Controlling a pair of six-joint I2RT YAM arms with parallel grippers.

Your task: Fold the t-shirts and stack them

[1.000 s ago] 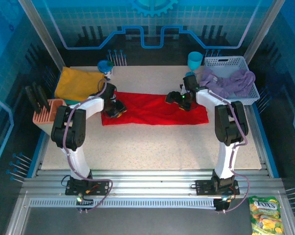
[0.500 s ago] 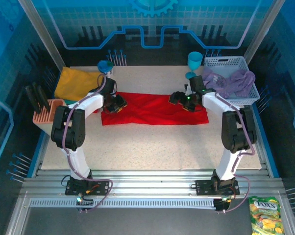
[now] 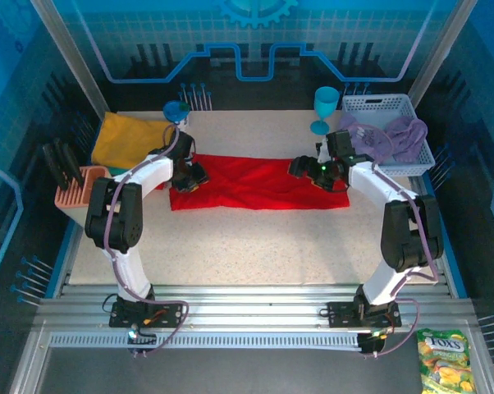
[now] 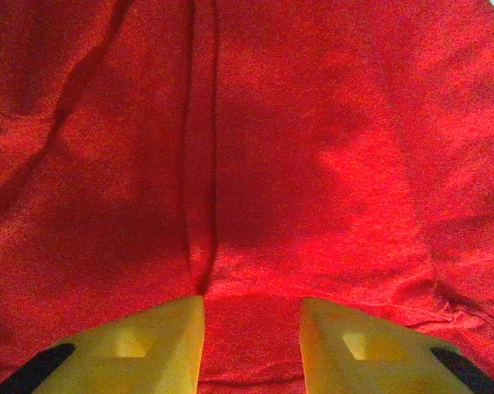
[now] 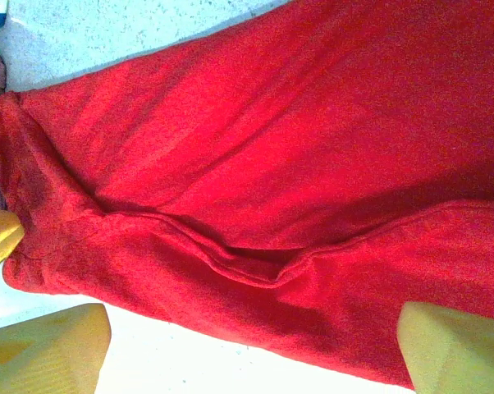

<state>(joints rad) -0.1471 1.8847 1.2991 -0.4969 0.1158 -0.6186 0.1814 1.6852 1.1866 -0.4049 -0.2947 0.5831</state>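
The right tool (image 5: 247,353), wide open and empty, has slid out to the right end of the red t-shirt (image 3: 255,182) lying across the surface (image 3: 255,246), while the narrowly parted, empty left tool (image 4: 251,341) sits at its left end, likely readying the next fold.

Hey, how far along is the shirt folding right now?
Done: a mustard-yellow shirt lies folded at the far-left corner. In hand: the red shirt lies in a long band, left gripper and right gripper open over its ends. Left: the lavender shirt, bunched in the white basket, plus stacking.
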